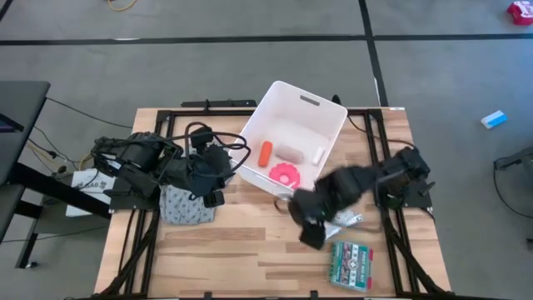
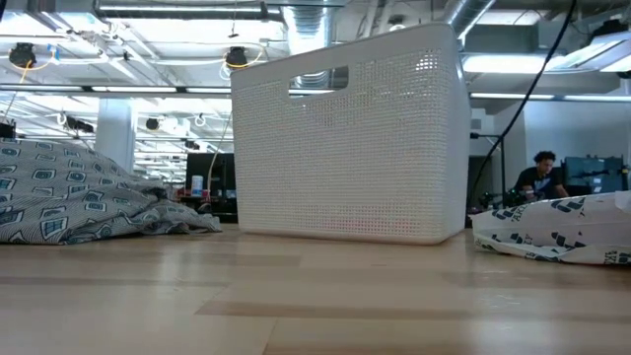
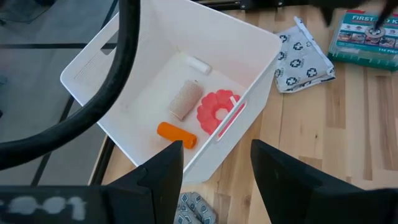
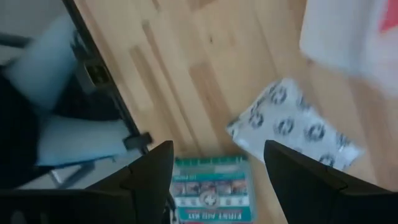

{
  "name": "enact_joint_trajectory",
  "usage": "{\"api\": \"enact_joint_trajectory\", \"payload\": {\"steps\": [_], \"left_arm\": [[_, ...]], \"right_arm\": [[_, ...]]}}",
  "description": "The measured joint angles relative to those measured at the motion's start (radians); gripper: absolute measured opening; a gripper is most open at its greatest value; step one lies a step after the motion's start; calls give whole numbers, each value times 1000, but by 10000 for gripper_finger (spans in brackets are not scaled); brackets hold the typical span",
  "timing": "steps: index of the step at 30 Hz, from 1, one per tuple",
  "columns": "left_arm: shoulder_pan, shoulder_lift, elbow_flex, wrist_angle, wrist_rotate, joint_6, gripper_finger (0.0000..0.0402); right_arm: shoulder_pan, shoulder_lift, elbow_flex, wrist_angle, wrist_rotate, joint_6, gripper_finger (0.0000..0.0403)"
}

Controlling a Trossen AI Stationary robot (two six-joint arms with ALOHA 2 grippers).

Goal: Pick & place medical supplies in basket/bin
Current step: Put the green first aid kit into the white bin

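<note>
The white bin [image 1: 329,117] stands at the table's far middle and holds the orange cylinder [image 1: 266,152], the beige gauze roll [image 1: 291,151], the white tube [image 1: 317,155] and the pink disc [image 1: 283,174]. The clear spotted packet [image 4: 292,130] lies flat on the table near the bin's right corner. The green-red printed box [image 1: 351,264] lies flat near the front right. My right gripper [image 4: 217,168] is open and empty above the table, between the packet and the box. My left gripper [image 3: 217,165] is open and empty left of the bin, over the grey cloth.
The grey patterned cloth [image 1: 185,204] lies bunched on the table left of the bin, under my left arm. Black cables [image 1: 208,137] loop by the bin's left wall. Bare wood shows along the near middle of the table [image 1: 241,258].
</note>
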Motion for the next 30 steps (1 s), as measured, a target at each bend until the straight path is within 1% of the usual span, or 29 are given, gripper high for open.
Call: {"api": "enact_joint_trajectory", "payload": {"steps": [3,10,14,20,26,30], "left_arm": [[0,0,0,0,0,0,178],[0,0,0,0,0,-6,178],[0,0,0,0,0,-27,178],[0,0,0,0,1,-37,178],[0,-1,0,0,1,-59,178],[0,-1,0,0,2,-63,178]], "right_arm": [[83,-5,-59,-4,15,87,244],[263,-10,-237,17,25,207,244],[334,-9,-342,55,22,306,244],[434,-14,-442,104,-1,493,244],[516,-85,-550,208,2,709,244],[557,-174,-659,259,27,878,244]]}}
